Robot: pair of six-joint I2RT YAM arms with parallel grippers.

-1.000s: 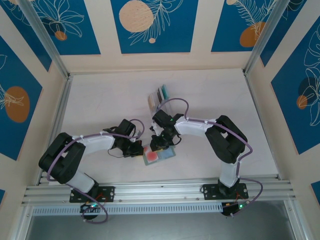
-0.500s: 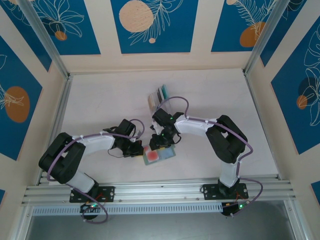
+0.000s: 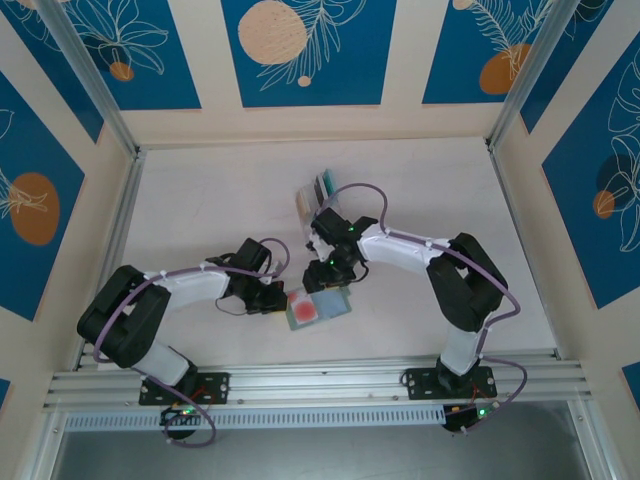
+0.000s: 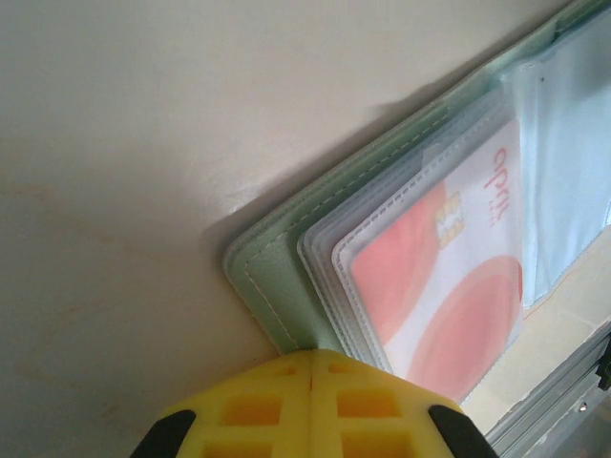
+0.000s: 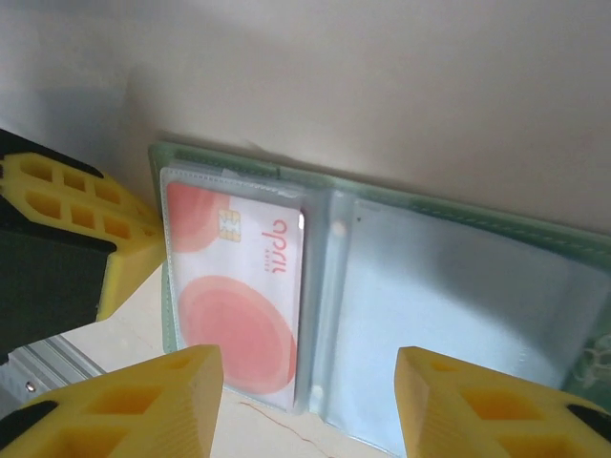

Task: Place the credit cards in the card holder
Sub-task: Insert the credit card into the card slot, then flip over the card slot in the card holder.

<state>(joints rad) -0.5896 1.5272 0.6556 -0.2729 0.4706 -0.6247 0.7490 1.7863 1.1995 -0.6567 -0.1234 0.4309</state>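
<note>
The left gripper (image 4: 312, 355) has its yellow, waffle-ribbed fingers pressed flat together, with only a thin seam between them. Their tips sit right partway along one short edge of the card holder (image 4: 277, 286); whether they bear down on it I cannot tell. The right gripper (image 5: 305, 396) hangs over the same holder with its two blocky yellow fingers (image 5: 124, 405) spread wide and nothing between them.

The card holder lies open and flat on the pale, smooth counter (image 3: 200, 200), between the two grippers and towards the near side. Its cover is soft sage green with a stitched border. Inside are stacked clear, slightly milky plastic sleeves with rounded corners. A sleeve on the leaf nearer the left gripper holds a white card (image 5: 239, 286) printed with red-pink discs and a small gold chip; its lettering reads "april". The other leaf looks pale blue-grey, and I cannot tell whether anything is in it; one end is cut off at the picture's edge.

Farther back stands a clear rack (image 3: 305, 203) with a few cards (image 3: 324, 184) on edge. The right arm's cable partly crosses it, and the cards' colours are hard to make out.
</note>
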